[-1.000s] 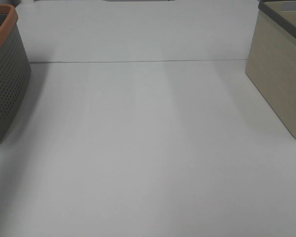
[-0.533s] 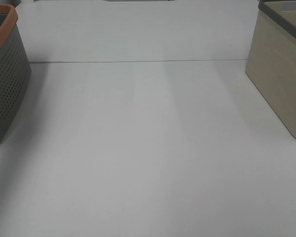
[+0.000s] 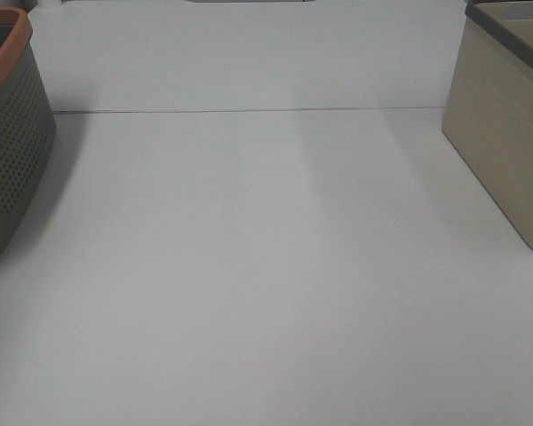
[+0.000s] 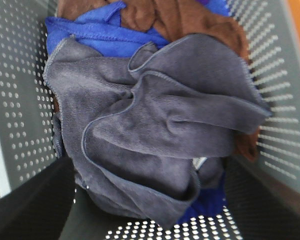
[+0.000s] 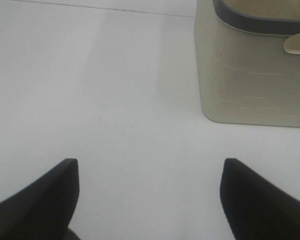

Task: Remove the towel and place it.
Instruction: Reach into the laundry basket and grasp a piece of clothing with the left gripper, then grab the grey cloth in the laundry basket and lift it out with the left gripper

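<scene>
The towel (image 4: pixel 155 125), a dark navy-grey soft cloth with hemmed edges, lies crumpled on top of other cloths inside a perforated grey basket (image 4: pixel 20 125). My left gripper (image 4: pixel 150 220) is open just above it, with one dark finger (image 4: pixel 30 210) on each side of the cloth and nothing held. My right gripper (image 5: pixel 150 200) is open and empty over the bare white table (image 5: pixel 115 100), with a beige bin (image 5: pixel 255 75) ahead of it. Neither gripper shows in the exterior view.
A blue cloth (image 4: pixel 90 35) and a brown cloth (image 4: pixel 190 20) lie under the towel. In the exterior view the grey basket with an orange rim (image 3: pixel 9 133) stands at the left edge and the beige bin (image 3: pixel 506 133) at the right edge of the white table (image 3: pixel 266 266).
</scene>
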Robot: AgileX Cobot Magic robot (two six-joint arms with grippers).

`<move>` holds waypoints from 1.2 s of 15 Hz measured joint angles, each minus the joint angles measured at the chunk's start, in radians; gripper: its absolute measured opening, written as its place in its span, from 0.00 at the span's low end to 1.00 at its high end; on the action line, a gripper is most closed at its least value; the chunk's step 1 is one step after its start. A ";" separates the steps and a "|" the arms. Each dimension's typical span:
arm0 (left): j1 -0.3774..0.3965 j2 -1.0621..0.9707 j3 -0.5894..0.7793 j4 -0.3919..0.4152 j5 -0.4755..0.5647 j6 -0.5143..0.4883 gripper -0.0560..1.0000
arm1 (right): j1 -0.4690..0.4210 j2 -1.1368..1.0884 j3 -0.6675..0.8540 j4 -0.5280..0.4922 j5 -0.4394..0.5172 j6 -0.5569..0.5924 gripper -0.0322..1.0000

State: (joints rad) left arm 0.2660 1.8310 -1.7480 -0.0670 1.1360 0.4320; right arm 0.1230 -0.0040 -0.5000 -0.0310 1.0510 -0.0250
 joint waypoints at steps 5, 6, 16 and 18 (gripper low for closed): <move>0.019 0.180 -0.028 -0.039 -0.099 0.144 0.78 | 0.000 0.000 0.000 0.000 0.000 0.000 0.77; 0.019 0.201 -0.028 -0.031 -0.124 0.163 0.78 | 0.000 0.000 0.000 0.000 0.000 0.000 0.77; 0.019 0.316 -0.030 -0.010 -0.179 0.212 0.73 | 0.000 0.000 0.000 -0.025 0.000 0.025 0.77; 0.019 0.320 -0.030 0.008 -0.195 0.185 0.72 | 0.000 0.000 0.000 -0.025 0.000 0.025 0.77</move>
State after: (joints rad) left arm 0.2850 2.1510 -1.7780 -0.0590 0.9410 0.6170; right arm 0.1230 -0.0040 -0.5000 -0.0560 1.0510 0.0000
